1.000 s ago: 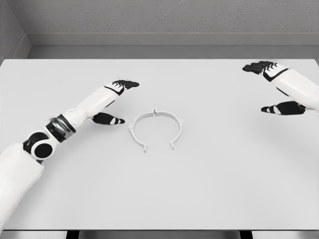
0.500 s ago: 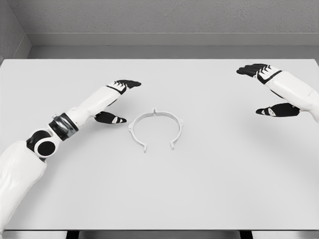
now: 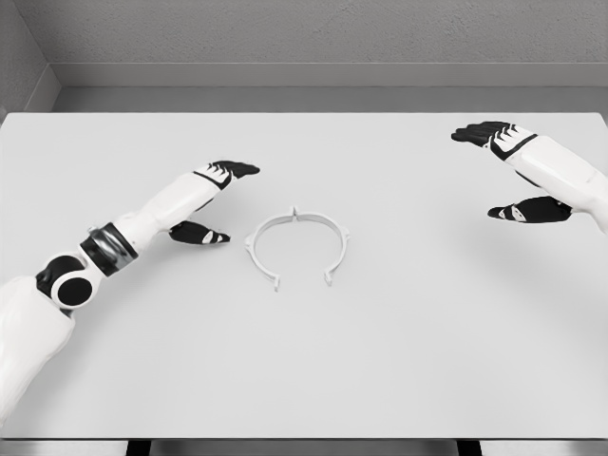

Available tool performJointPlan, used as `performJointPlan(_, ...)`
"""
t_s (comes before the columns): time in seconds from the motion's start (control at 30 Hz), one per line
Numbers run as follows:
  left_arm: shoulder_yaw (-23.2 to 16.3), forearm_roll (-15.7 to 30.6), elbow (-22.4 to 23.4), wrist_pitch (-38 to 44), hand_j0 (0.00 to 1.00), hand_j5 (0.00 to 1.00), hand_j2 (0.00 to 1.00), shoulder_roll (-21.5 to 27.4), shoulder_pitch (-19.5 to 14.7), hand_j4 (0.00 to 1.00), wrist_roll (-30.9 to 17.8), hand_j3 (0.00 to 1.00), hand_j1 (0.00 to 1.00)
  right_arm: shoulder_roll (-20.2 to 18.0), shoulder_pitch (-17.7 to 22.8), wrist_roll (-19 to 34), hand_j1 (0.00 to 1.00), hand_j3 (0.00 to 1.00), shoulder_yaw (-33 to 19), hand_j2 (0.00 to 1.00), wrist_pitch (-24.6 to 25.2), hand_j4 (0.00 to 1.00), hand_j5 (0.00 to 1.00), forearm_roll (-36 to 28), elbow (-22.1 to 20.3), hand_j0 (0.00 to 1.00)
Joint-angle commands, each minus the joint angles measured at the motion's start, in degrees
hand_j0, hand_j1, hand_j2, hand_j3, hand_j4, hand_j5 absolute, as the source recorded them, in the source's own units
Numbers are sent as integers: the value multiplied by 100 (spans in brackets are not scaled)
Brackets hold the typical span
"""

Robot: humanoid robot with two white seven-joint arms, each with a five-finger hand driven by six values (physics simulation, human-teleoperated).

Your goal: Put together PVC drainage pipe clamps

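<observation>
progress: nothing assembled yet; only one clamp part visible, untouched, no mating piece in view
left hand (image 3: 211, 199): just left of clamp, apart from it, palm turned inward, fingers spread, thumb low, empty
clamp ring (image 3: 297, 244): flat on white table (image 3: 399, 342), centre-left, open gap facing the robot
right hand (image 3: 513, 171): far right, well apart from clamp, fingers spread, holding nothing
left to do: grasp ring, fit it, judging by the task

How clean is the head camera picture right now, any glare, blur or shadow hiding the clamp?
Head view: sharp throughout, with even, flat lighting and no glare on the white table. The white clamp ring has low contrast against it, outlined only by a faint shadow. The left hand and right hand cast barely visible soft shadows; neither covers the ring.
</observation>
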Motion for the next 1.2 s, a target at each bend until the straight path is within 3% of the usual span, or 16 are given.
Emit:
performJointPlan(0.0,4,26,-7,3,100,100,100,7,0,100,3,100,100,-7,0,-3,100,100,-1,100,17,100,100,-43,-2,100)
performJointPlan(1.17,-49,-44,-16,3,100,100,100,-344,79,100,-6,100,100,-7,0,-3,100,100,-1,100,17,100,100,-43,86,100)
